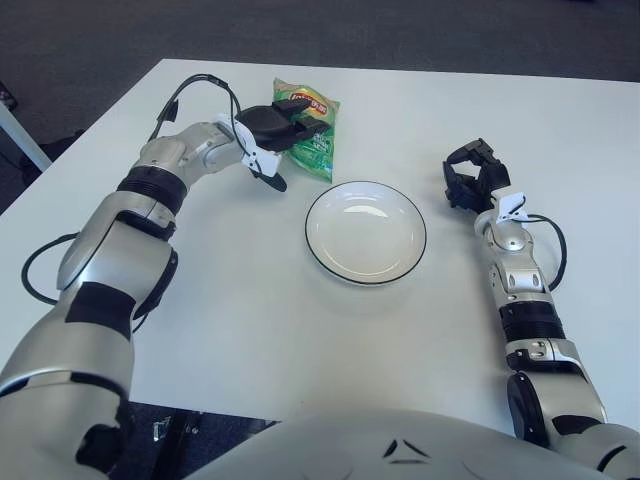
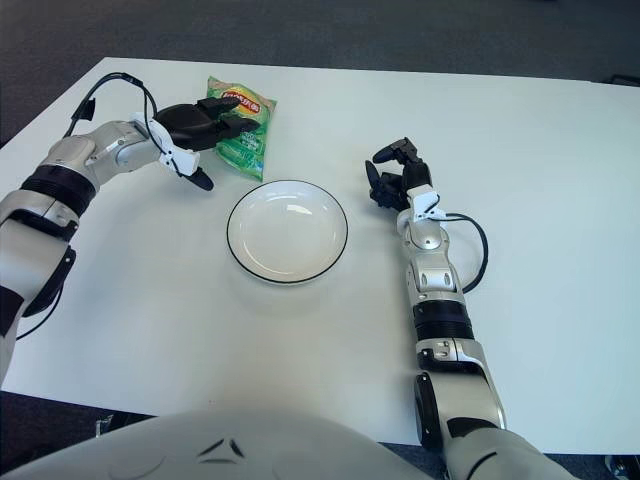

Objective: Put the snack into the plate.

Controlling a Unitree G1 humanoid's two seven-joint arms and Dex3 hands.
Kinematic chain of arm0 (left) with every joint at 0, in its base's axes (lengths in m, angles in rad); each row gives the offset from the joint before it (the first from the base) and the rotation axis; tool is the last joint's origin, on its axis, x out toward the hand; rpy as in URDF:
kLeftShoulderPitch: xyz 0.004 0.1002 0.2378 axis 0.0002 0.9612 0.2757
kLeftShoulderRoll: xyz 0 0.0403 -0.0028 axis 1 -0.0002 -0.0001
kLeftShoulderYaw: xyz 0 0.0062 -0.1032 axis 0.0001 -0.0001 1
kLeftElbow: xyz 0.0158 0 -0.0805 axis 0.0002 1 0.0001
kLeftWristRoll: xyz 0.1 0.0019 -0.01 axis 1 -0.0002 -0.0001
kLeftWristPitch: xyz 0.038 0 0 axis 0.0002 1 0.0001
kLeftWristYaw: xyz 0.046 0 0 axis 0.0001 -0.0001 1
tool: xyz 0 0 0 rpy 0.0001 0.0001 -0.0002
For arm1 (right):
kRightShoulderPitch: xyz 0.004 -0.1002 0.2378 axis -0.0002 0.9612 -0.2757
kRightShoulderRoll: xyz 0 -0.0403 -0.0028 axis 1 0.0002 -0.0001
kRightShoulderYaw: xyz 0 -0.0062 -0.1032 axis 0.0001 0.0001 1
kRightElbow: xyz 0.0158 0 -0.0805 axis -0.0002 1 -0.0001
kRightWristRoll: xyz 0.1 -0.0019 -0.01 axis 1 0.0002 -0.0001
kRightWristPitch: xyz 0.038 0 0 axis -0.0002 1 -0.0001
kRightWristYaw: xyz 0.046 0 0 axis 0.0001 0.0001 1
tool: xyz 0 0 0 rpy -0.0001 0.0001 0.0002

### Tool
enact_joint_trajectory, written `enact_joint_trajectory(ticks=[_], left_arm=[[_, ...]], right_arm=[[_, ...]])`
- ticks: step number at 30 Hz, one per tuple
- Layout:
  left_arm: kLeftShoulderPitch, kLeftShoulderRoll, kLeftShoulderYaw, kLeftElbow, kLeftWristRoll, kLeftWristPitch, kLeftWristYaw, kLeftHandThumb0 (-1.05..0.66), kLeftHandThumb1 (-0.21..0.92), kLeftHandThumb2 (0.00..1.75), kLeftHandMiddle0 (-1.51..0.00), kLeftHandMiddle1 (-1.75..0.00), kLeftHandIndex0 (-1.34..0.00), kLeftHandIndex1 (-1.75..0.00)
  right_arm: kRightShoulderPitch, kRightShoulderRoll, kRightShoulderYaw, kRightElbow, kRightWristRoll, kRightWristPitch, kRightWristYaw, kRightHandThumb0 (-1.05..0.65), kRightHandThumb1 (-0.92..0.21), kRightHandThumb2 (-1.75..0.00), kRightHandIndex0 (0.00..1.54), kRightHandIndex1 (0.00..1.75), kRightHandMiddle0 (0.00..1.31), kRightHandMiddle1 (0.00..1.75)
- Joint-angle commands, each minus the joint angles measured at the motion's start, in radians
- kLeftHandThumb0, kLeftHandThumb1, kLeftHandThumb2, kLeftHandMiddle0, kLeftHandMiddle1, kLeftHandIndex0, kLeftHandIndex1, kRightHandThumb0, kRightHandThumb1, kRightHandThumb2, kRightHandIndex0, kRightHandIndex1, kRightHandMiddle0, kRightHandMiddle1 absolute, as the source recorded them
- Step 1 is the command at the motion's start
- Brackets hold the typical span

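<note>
A green snack bag (image 1: 318,140) lies flat on the white table, just beyond the upper left of the white plate (image 1: 366,240) with a dark rim. My left hand (image 1: 297,140) is above the bag's left part. Its black fingers (image 1: 300,108) stretch over the bag, and the black-tipped thumb (image 1: 272,176) points down to the table beside it, not closed on the bag. Part of the bag is hidden under the hand. The plate holds nothing. To the right of the plate shows my right hand (image 1: 468,180), loosely curled and holding nothing.
The table's far edge runs just behind the snack bag, and its left edge (image 1: 80,130) slants past my left arm. Dark carpet lies beyond both. A black cable loops over my left forearm (image 1: 190,85).
</note>
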State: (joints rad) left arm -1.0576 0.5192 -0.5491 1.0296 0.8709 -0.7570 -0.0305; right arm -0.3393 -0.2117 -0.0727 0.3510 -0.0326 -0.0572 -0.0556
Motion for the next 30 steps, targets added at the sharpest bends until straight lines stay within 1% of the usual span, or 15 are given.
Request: enact_joint_trajectory(ticks=[1,2,6,9,11,13,16,18,20,23,26,30], left_arm=[[-0.013,-0.025,-0.033,0.042,0.035,0.052,0.056,-0.79,0.51,0.52,0.0,0.0,0.0,-0.31],[-0.014,-0.028,-0.042,0.048,0.043,0.064,0.072,-0.79,0.5,0.52,0.0,0.0,0.0,-0.3],[-0.023,-0.042,-0.095,0.08,0.114,0.138,0.203,-0.81,0.51,0.55,0.0,0.0,0.0,-0.24],[-0.016,-0.054,-0.141,0.098,0.181,0.212,0.366,-0.82,0.53,0.56,0.0,0.0,0.0,-0.19],[-0.015,-0.058,-0.157,0.107,0.2,0.233,0.423,-0.81,0.53,0.57,0.0,0.0,0.0,-0.16],[-0.006,-0.072,-0.176,0.119,0.222,0.282,0.507,-0.79,0.54,0.58,0.0,0.0,0.0,-0.14],[-0.001,-0.085,-0.197,0.135,0.239,0.324,0.579,-0.78,0.55,0.58,0.0,0.0,0.0,-0.12],[0.007,-0.103,-0.217,0.146,0.261,0.39,0.646,-0.78,0.56,0.59,0.0,0.0,0.0,-0.1],[0.013,-0.118,-0.233,0.157,0.275,0.445,0.693,-0.79,0.59,0.58,0.0,0.0,0.0,-0.06],[0.016,-0.133,-0.25,0.176,0.281,0.493,0.729,-0.8,0.62,0.57,0.0,0.0,0.0,-0.02],[0.021,-0.153,-0.267,0.201,0.289,0.553,0.764,-0.76,0.63,0.57,0.0,0.0,0.0,-0.01],[0.022,-0.166,-0.276,0.22,0.282,0.582,0.786,-0.69,0.66,0.59,0.0,0.0,0.0,0.0]], right_arm=[[0.065,0.015,0.023,0.053,-0.022,0.055,0.011,-0.37,-0.74,-0.78,1.2,1.75,0.3,1.75],[0.066,0.015,0.023,0.051,-0.023,0.055,0.011,-0.37,-0.74,-0.78,1.2,1.75,0.3,1.75],[0.069,0.015,0.025,0.047,-0.023,0.053,0.013,-0.37,-0.72,-0.8,1.21,1.75,0.31,1.75],[0.07,0.012,0.028,0.048,-0.028,0.05,0.011,-0.37,-0.72,-0.81,1.21,1.75,0.31,1.75],[0.071,0.011,0.029,0.047,-0.029,0.049,0.01,-0.37,-0.71,-0.81,1.21,1.75,0.31,1.75],[0.071,0.01,0.03,0.046,-0.031,0.05,0.01,-0.37,-0.71,-0.82,1.21,1.75,0.31,1.75],[0.075,0.009,0.03,0.041,-0.033,0.05,0.011,-0.37,-0.71,-0.82,1.21,1.75,0.31,1.75],[0.078,0.009,0.031,0.04,-0.036,0.047,0.011,-0.37,-0.71,-0.82,1.21,1.75,0.31,1.75],[0.08,0.009,0.031,0.036,-0.039,0.045,0.011,-0.37,-0.71,-0.82,1.21,1.75,0.31,1.75],[0.084,0.01,0.03,0.031,-0.04,0.045,0.011,-0.37,-0.71,-0.82,1.22,1.75,0.31,1.75],[0.088,0.011,0.031,0.023,-0.042,0.05,0.012,-0.37,-0.71,-0.82,1.22,1.75,0.31,1.75],[0.091,0.009,0.034,0.017,-0.045,0.054,0.013,-0.37,-0.71,-0.82,1.21,1.75,0.31,1.75]])
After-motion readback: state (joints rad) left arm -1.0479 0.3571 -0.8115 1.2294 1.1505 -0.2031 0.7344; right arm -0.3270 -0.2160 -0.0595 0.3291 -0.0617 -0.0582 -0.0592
